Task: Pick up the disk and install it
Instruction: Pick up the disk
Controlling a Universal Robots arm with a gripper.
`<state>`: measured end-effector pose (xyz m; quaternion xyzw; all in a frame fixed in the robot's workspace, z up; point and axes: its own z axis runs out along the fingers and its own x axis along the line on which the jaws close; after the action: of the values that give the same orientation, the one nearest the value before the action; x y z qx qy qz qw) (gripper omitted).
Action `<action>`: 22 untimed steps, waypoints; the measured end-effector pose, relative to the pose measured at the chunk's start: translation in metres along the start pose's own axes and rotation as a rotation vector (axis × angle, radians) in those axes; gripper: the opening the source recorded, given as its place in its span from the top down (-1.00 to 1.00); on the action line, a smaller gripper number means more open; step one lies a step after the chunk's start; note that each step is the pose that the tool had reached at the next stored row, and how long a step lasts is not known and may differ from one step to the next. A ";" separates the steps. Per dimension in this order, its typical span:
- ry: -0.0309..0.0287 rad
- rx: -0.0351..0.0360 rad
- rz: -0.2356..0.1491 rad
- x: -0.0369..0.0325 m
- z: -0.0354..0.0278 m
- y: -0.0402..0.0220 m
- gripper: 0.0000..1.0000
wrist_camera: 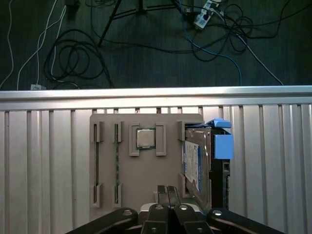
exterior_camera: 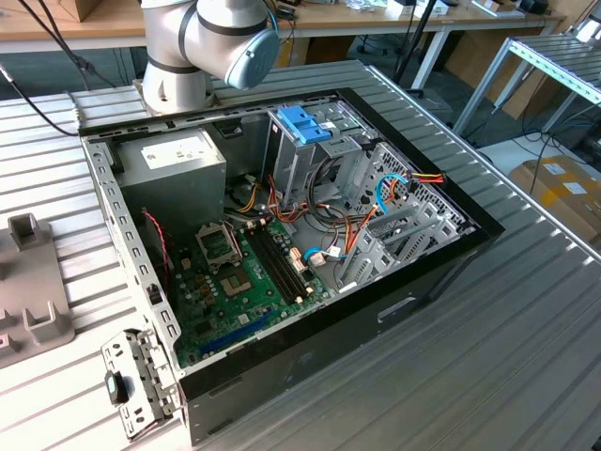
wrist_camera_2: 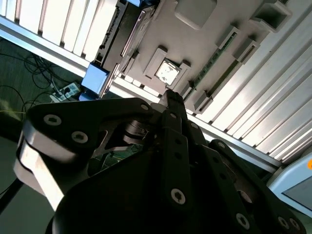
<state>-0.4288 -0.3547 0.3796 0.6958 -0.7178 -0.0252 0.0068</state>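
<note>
The disk, a dark drive with a blue-and-white label in a light blue carrier, stands on edge in a slot at one side of the grey holder tray. In the second wrist view the disk lies beyond the fingertips, its blue carrier end toward the table edge. My gripper hangs above the tray, apart from the disk, with its black fingers pressed together and nothing between them. The second wrist view shows the same shut gripper over the tray.
The tray also holds a processor chip and two memory sticks. In the exterior view an open computer case lies on the ribbed metal table, with a blue latch piece on its drive cage. Cables lie on the floor past the table edge.
</note>
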 end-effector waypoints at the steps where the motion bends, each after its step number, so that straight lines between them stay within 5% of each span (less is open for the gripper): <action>1: 0.0000 0.0000 0.000 0.0000 0.0000 0.0000 0.79; 7: 0.0000 0.0000 0.000 0.0000 0.0000 0.0000 0.77; 16: 0.0000 0.0000 0.000 0.0000 0.0000 0.0000 -0.08; 22: -0.0003 -0.0001 0.000 -0.0001 0.0009 0.0000 -0.08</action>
<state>-0.4288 -0.3546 0.3787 0.6959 -0.7177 -0.0253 0.0067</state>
